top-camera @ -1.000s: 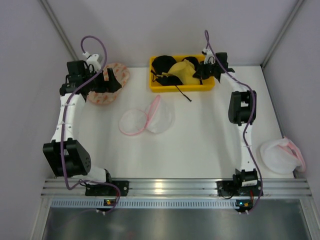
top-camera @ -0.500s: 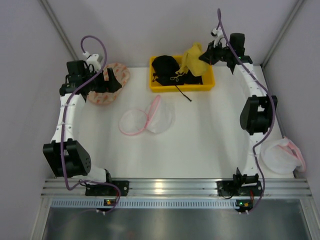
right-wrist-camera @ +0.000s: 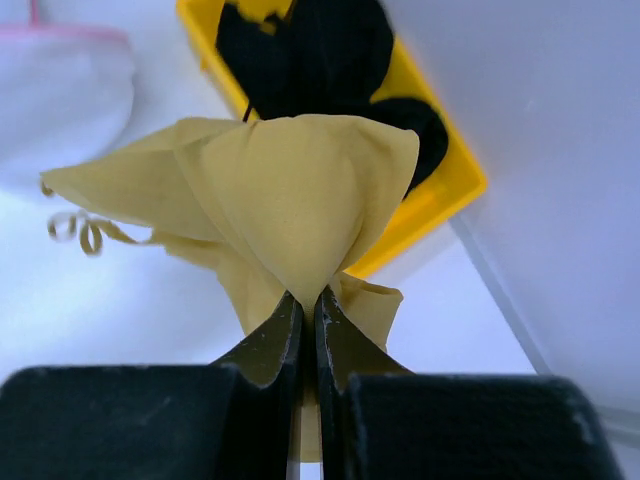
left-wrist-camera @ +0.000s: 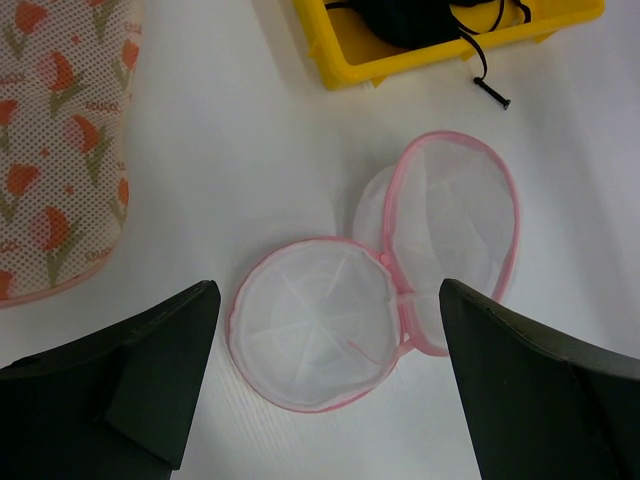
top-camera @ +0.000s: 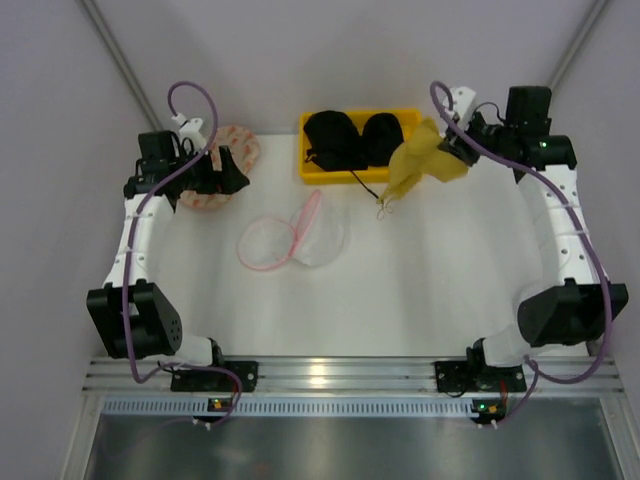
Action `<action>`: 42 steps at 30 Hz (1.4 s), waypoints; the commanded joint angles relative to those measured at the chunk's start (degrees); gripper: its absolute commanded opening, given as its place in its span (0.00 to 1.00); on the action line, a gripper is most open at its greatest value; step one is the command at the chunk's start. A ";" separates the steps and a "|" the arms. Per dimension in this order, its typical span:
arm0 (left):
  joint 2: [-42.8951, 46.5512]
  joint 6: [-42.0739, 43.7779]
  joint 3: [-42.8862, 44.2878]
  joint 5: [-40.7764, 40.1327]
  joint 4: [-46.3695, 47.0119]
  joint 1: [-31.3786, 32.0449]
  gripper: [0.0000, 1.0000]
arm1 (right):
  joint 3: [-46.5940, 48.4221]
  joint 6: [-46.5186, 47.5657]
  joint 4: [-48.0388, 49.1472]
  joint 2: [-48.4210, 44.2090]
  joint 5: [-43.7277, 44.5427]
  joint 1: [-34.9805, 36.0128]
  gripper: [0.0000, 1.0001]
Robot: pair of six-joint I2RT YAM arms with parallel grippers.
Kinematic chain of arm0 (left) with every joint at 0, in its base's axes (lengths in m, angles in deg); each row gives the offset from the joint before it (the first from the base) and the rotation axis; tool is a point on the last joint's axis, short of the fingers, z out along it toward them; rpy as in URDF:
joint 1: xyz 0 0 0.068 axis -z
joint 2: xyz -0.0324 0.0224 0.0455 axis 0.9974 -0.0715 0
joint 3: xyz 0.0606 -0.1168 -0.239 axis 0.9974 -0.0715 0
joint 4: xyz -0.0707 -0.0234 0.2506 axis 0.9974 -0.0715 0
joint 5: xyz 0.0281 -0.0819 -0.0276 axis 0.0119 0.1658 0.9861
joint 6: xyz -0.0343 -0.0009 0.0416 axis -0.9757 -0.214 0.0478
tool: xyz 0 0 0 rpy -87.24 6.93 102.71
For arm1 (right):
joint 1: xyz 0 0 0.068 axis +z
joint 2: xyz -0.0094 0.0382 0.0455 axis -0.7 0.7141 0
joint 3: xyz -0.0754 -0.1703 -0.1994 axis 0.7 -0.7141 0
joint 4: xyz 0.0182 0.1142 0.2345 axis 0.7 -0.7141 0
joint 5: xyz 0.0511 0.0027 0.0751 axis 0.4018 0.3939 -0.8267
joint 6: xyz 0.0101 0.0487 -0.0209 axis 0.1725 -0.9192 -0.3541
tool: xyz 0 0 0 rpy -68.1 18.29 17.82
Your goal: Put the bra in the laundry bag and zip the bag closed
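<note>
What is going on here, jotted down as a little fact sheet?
Right gripper: shut on the yellow bra, which hangs in the air beside the tray
Left gripper: open, holding nothing, by the flowered bag
Laundry bag: unzipped, spread open on the table, nothing visible inside
Yellow tray: holds black bras

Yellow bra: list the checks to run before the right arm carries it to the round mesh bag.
1. Grip: right gripper shut on the bra fabric: ok.
2. Lift: bra out of the yellow bin: ok.
3. Strays: black bras in the bin, none hanging from the yellow one: ok.
4. Opening: laundry bag unzipped, both halves spread open: ok.
5. Other arm: left gripper open, empty, off to the side of the bag: ok.
6. Snags: dangling strap free to travel: cannot tell.
</note>
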 commanded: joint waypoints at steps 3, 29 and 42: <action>4.70 -0.40 -3.20 2.94 4.13 0.65 0.97 | -6.20 23.42 -20.88 -7.19 5.18 -1.89 0.00; 6.91 -4.53 -7.60 -5.76 6.24 2.50 0.96 | -27.76 0.87 -23.89 6.07 60.03 45.73 0.00; 11.12 -1.90 -10.67 -1.55 6.59 2.50 0.98 | -9.73 -15.67 -34.54 11.80 27.81 59.72 0.82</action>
